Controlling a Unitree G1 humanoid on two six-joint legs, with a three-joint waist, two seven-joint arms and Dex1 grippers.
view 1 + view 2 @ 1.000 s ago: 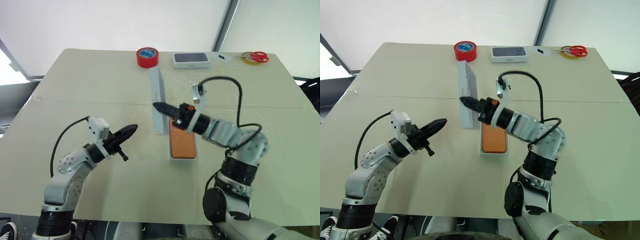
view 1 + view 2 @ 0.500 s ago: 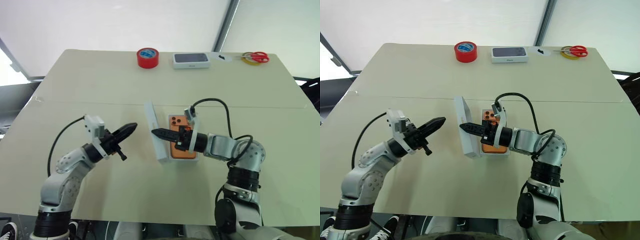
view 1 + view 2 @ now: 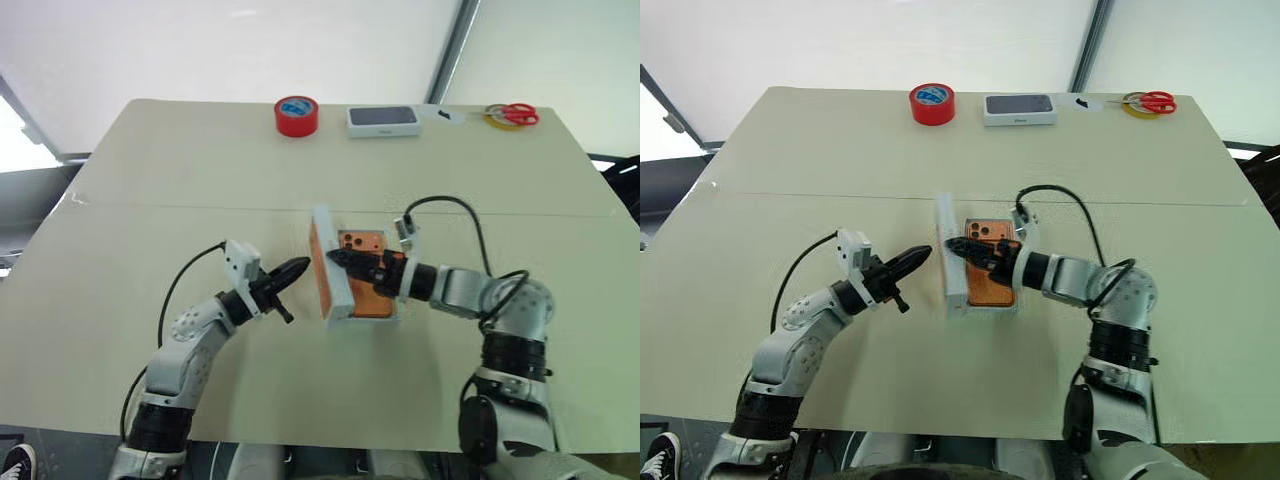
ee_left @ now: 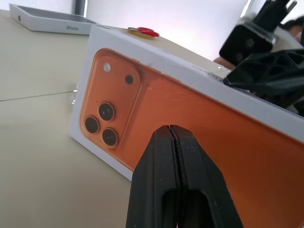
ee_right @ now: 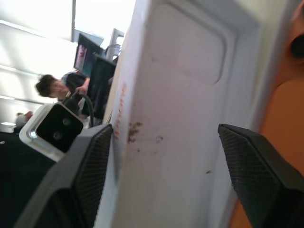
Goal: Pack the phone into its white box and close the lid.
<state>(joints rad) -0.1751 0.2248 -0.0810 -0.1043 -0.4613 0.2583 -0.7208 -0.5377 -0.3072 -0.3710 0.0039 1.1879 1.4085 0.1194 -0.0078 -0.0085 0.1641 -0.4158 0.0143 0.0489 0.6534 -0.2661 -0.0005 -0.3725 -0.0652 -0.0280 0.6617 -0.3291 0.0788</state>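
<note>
Both jaws read differently: my left gripper (image 3: 297, 267) was pressed fully shut, its two black fingers meeting in a thin seam in the left wrist view, holding nothing. My right gripper (image 3: 962, 246) had its fingers spread wide; in the right wrist view the two ridged pads (image 5: 88, 180) stood apart on either side of the lid's pale inner face, and I could not tell whether they touched it.

I saw the lid (image 3: 329, 263) standing on its long edge, tilted, along the left side of the white box (image 3: 390, 316). Its outer face, printed with an orange phone back and three dark lenses, was turned toward my left gripper, whose tip was just beside that face. Its white inner face looked toward the right gripper. So the box was not closed.

The phone (image 3: 992, 272) lay flat inside the white box near the middle of the table (image 3: 180, 180), camera cluster at the far end, with my right gripper reaching over it toward the lid.

Along the far edge of the table I noted a red tape roll (image 3: 295, 115), another white box showing a dark phone (image 3: 382, 120), and red-handled scissors (image 3: 512, 114), all well apart from the work. A person (image 5: 59, 88) showed in the background of the right wrist view.
</note>
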